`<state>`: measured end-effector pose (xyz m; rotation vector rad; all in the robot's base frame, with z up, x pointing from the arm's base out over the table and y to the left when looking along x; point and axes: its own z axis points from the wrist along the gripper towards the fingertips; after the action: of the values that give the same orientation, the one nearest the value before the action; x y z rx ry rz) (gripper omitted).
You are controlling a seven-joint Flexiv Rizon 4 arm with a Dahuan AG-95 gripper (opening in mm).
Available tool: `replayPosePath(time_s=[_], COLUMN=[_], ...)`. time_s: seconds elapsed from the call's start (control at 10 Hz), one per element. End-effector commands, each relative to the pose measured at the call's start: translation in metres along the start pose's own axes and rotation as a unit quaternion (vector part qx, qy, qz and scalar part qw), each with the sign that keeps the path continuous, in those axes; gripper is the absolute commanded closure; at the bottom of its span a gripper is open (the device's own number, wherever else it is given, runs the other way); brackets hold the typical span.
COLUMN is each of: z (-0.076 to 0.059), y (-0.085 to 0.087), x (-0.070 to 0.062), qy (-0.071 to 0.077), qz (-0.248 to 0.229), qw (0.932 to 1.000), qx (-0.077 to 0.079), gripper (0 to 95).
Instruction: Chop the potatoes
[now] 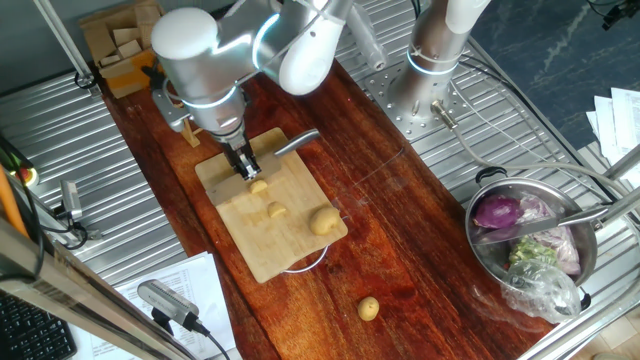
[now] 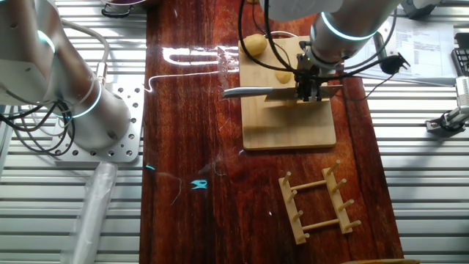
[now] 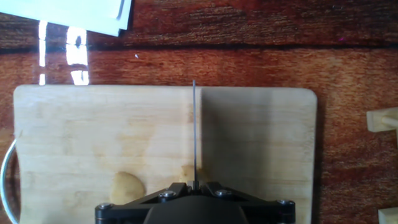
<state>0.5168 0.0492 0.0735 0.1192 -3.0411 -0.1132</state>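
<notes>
We see one fixed view high, oblique, mid-range | other fixed view overhead from opposite side | hand view close, straight down | all share cutting board [image 1: 268,215] at center frame.

Robotics lab w/ mock kitchen: one arm base [image 1: 437,45] bolted to metal bench [image 1: 560,140], cables, papers [image 1: 175,285] lower left, keyboard corner.

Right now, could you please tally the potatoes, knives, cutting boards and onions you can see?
Potatoes: 4, three on the board, one off it on the table
Knives: 2, one held in the pincer, one in the pot
Cutting board: 1
Purple onion: 1
Total: 8
</notes>
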Motion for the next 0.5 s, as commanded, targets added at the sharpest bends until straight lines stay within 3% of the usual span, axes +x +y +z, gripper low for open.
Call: replayPosePath(time_s=[0.1, 0.3, 0.5], z=[-0.006, -0.007, 0.004], y=[0.000, 0.000, -0.001], x=[0.000, 0.000, -0.001], qy=[0.003, 0.002, -0.002], qz=[0.001, 0.001, 0.001], qw=[1.0000, 1.0000, 1.0000], qx=[-0.003, -0.004, -0.003], gripper=[95.0, 95.0, 95.0])
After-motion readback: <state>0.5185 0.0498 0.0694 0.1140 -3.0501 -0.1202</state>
